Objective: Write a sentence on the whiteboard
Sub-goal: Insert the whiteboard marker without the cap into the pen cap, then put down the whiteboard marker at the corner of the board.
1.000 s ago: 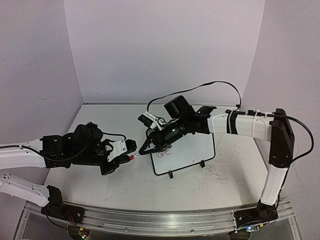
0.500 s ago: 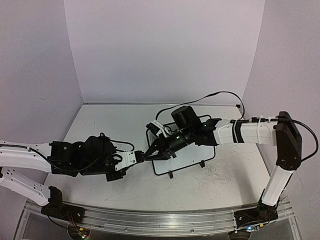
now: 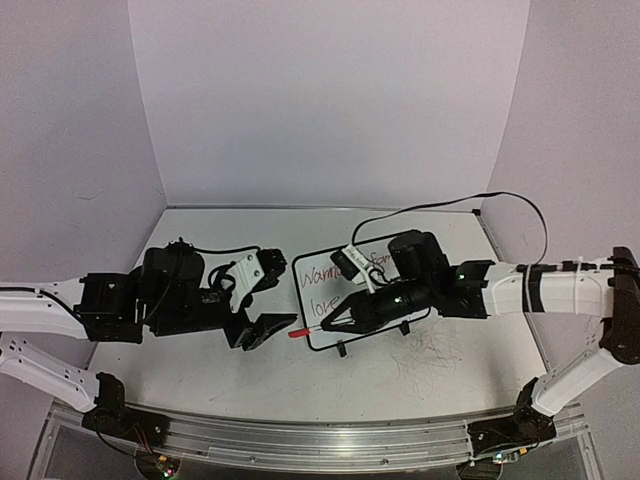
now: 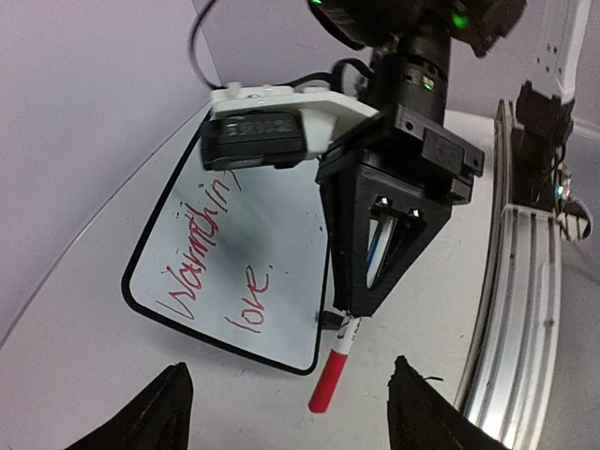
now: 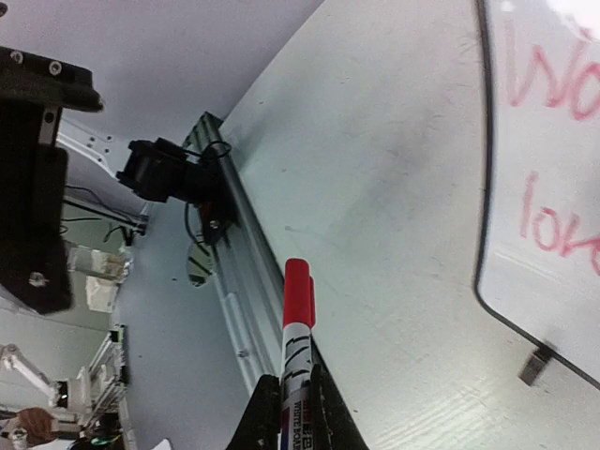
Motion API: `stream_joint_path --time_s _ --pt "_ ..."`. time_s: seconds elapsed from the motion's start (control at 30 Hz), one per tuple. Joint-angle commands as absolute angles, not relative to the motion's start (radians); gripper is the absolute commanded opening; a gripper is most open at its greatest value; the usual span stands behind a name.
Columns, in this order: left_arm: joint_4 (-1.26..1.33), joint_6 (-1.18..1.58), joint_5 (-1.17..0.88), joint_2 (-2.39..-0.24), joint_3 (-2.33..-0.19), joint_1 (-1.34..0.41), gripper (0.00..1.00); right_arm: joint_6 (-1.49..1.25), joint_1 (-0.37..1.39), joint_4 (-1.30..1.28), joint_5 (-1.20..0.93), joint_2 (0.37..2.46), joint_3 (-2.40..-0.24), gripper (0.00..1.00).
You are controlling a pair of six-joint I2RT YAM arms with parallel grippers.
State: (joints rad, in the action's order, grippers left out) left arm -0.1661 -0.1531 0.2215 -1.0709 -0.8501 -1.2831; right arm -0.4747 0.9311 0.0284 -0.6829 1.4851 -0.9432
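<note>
The right end effector (image 3: 338, 320) pinches the capped red marker (image 3: 303, 330), its long axis pointing straight at the left end effector (image 3: 280, 292), which stands spread wide just beside the cap. The whiteboard (image 4: 281, 225) bearing the sentence (image 4: 200, 258) lies beneath and behind the right end effector, the nearer arm

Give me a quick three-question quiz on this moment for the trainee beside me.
1. True or false: the left gripper is clamped on the marker.
2. What colour is the sentence on the whiteboard? A blue, B red, C black.
3. Fill in: the second line of writing reads "____."

Key: 1 false: its jaws stand open, clear of the marker, and the right gripper holds it. 2 B. 3 love.
</note>
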Motion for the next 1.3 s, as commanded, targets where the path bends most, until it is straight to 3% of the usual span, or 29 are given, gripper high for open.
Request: stream_joint_path --time_s 0.0,0.2,0.37,0.57,0.67,0.83,1.07,1.13,1.27 --pt "-0.137 0.037 0.272 -1.025 -0.868 -1.276 0.79 -0.353 0.896 -0.055 -0.453 1.307 -0.897 0.00" --pt "-0.075 0.189 0.364 -0.961 -0.827 -1.226 0.84 -0.308 0.792 -0.190 -0.144 1.013 -0.942 0.00" --pt "-0.074 0.301 0.330 -0.936 -0.815 -1.131 0.86 -0.317 0.540 -0.283 0.091 0.986 -1.010 0.00" --pt "-0.095 0.419 0.334 -0.923 -0.779 -1.092 0.86 -0.328 0.151 -0.182 -0.127 1.144 -0.888 0.00" --pt "-0.097 0.472 0.328 -0.906 -0.752 -1.092 0.86 -0.353 0.132 -0.056 -0.247 1.227 -0.798 0.00" --pt "-0.095 0.511 0.328 -0.885 -0.719 -1.092 0.86 -0.401 0.132 0.071 -0.182 1.306 -0.679 0.00" --pt "-0.084 0.500 0.330 -0.919 -0.746 -1.092 0.86 -0.483 0.133 0.234 -0.250 1.425 -0.541 0.05" --pt "-0.067 0.503 0.320 -0.923 -0.755 -1.092 0.86 -0.491 0.133 0.245 -0.255 1.422 -0.530 0.10" --pt "-0.033 0.510 0.313 -0.917 -0.761 -1.092 0.87 -0.503 0.133 0.225 -0.225 1.399 -0.534 0.31"
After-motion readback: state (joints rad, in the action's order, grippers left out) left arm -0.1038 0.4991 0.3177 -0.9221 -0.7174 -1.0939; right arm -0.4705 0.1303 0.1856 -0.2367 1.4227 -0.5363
